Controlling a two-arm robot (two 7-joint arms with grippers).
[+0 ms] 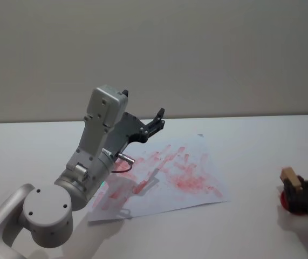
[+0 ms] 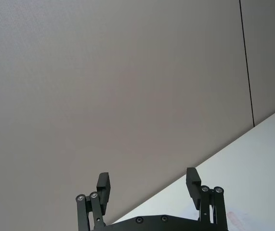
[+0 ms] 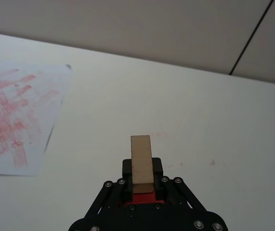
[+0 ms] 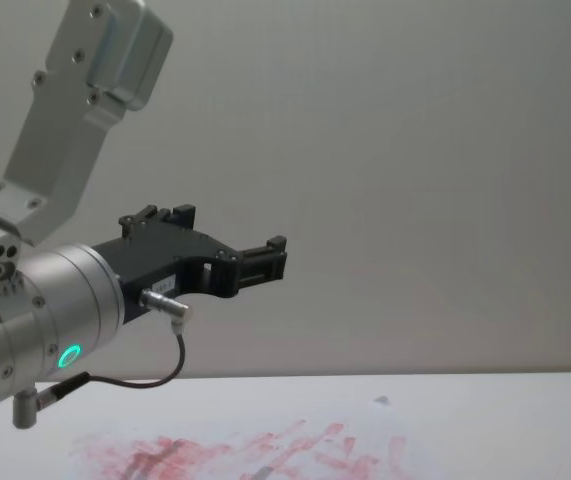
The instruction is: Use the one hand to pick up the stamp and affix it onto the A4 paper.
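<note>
A white counter (image 1: 261, 145) stands against a plain wall (image 1: 197, 54). The right gripper (image 1: 298, 188) sits near the counter's right edge. Its black fingers are clenched on the stamp (image 1: 291, 175), a small tan wooden block standing upright between them. A red part (image 3: 142, 197) shows under the block; whether it touches the counter cannot be told. The paper (image 1: 194, 170), smeared with red ink, lies flat at the counter's middle, well apart from the stamp. The left gripper (image 1: 156, 120) hangs raised above the paper's left part and points toward the counter's far edge. Its 2 fingers (image 2: 103, 185) are released, spread wide, grasping nothing.
</note>
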